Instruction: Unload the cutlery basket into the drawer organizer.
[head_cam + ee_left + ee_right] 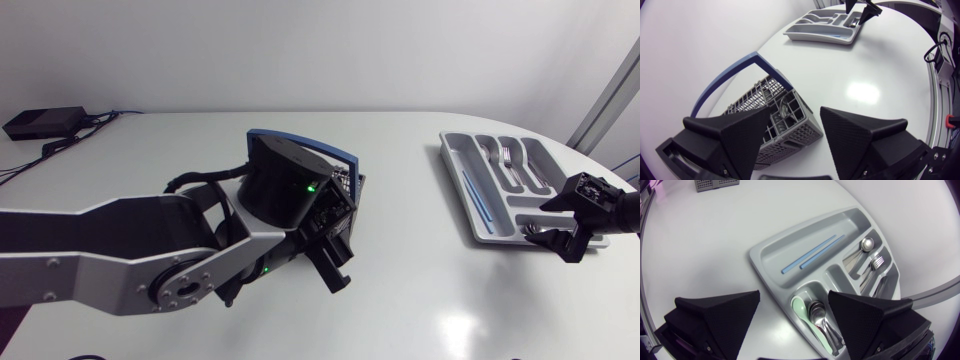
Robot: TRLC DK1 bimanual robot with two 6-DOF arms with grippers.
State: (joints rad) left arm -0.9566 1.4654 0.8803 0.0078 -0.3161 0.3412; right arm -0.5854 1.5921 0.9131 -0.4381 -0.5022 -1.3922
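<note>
We are hovering our left hand [796, 109], spread, over the cutlery basket [790, 122] mid-tabletop [420, 290] and our right hand [794, 294] (also spread) over the drawer organizer's [774, 255] spoons [817, 317].

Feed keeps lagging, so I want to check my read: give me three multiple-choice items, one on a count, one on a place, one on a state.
1. Count of blue chopsticks in the organizer: A one; B two; C four.
2. The left gripper is: A over the cutlery basket; B over the organizer; C out of view.
3. The right gripper has its fingers: A open, nothing held; B shut, empty; C shut on a chopstick.
B, two lie in the long compartment; A, basket mesh sits right under it; A, the fingers stand wide apart.
</note>
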